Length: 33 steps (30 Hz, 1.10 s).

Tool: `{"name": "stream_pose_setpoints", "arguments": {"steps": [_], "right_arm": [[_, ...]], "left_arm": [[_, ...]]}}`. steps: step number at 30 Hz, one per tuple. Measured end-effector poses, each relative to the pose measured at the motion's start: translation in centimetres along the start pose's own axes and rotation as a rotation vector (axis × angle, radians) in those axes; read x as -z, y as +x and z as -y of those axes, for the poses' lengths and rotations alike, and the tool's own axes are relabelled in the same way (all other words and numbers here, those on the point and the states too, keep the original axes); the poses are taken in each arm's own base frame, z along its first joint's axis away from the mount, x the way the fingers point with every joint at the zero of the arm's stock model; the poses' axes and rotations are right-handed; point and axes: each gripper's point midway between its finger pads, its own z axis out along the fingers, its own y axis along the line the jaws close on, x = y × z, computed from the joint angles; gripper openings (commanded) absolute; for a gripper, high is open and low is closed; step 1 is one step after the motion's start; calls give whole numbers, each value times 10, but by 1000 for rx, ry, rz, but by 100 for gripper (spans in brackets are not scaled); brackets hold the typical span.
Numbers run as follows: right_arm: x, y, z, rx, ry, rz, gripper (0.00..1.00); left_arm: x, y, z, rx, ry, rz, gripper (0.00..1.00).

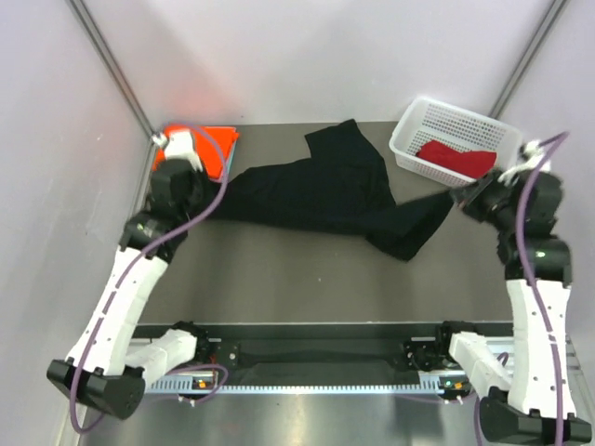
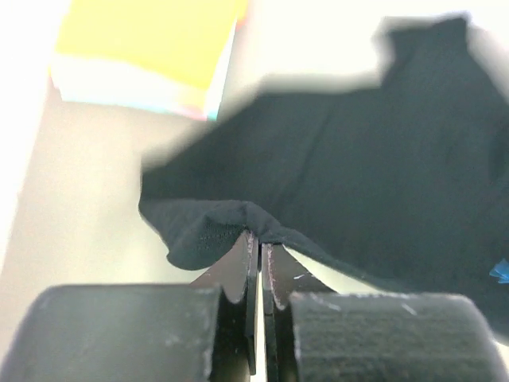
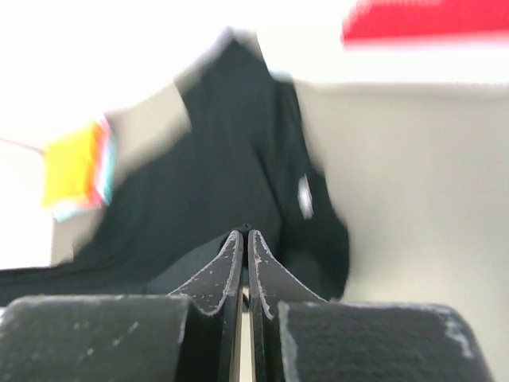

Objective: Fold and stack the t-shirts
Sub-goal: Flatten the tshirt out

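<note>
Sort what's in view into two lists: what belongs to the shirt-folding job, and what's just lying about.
Belongs to the job:
black t-shirt, pinched at either end by the left gripper and right gripper
orange t-shirt, folded at the far left corner
red t-shirt, in the white mesh basket

Just lying about:
white mesh basket
table

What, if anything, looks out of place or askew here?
The black t-shirt lies twisted and bunched, not flat, pinched at opposite ends by the left gripper and right gripper. Nothing looks spilled or damaged.

Right gripper (image 3: 243, 236) tight on black t-shirt (image 3: 238, 159)
</note>
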Motion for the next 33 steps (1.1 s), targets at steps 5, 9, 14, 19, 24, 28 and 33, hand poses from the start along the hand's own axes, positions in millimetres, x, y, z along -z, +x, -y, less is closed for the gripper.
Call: {"name": "stream_pose_setpoints", "arguments": {"steps": [5, 9, 14, 19, 24, 28, 33], "right_arm": [[76, -124, -74, 109, -126, 355, 0], [165, -171, -121, 186, -258, 593, 0], [279, -174, -150, 253, -394, 825, 0], [341, -164, -161, 277, -465, 929, 0], [341, -163, -166, 283, -487, 912, 0], [282, -180, -172, 291, -484, 821, 0], [137, -209, -163, 235, -412, 604, 0]], "left_arm": [[58, -137, 29, 19, 119, 298, 0], [140, -208, 44, 62, 265, 524, 0], [238, -231, 48, 93, 437, 690, 0], [320, -251, 45, 122, 557, 838, 0], [324, -253, 46, 120, 565, 851, 0], [251, -234, 47, 102, 460, 721, 0], [104, -187, 58, 17, 296, 440, 0]]}}
